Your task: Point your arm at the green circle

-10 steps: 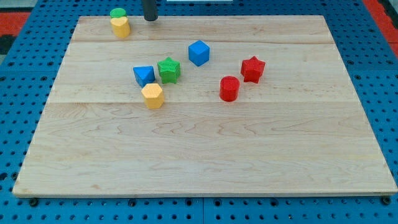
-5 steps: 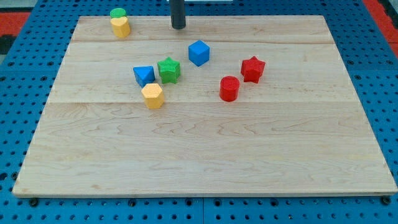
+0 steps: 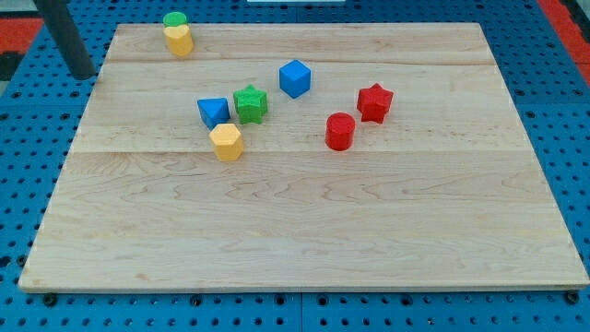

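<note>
Camera view: the wooden worktop (image 3: 304,221) fills most of the frame, set on a blue pegboard. My gripper is the dark rod, entering at the upper left. My tip (image 3: 83,76) sits just off the worktop's left edge, over the pegboard.

The green circle (image 3: 174,19) is at the upper left of the frame, at the worktop's far edge, touching the yellow block (image 3: 179,40) just below it. The tip is to the lower left of this pair and apart from both.

Central cluster: blue cube (image 3: 295,78), green star (image 3: 250,103), blue block (image 3: 213,112), yellow hexagon (image 3: 226,142); to the right, red star (image 3: 374,101) and red cylinder (image 3: 340,131).

Judgement: the approach to the circle looks unobstructed — coming from its left side avoids nudging the yellow block. The lower half of the worktop is bare.
</note>
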Robot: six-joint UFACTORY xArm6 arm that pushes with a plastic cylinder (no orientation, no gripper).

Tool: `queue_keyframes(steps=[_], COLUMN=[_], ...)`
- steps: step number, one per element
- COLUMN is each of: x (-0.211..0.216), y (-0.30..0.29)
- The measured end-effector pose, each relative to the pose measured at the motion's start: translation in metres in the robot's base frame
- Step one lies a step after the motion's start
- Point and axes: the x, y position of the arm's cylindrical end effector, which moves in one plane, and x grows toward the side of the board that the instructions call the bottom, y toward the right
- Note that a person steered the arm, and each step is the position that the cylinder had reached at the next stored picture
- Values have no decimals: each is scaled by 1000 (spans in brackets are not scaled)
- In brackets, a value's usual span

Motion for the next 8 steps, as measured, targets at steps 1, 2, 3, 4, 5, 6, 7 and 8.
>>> queue_keyframes(steps=[1, 2, 3, 4, 5, 6, 7, 8], x=[-4, -41, -74, -91, -106, -115, -115, -115], y=[0, 0, 0, 0, 1, 15, 21, 53])
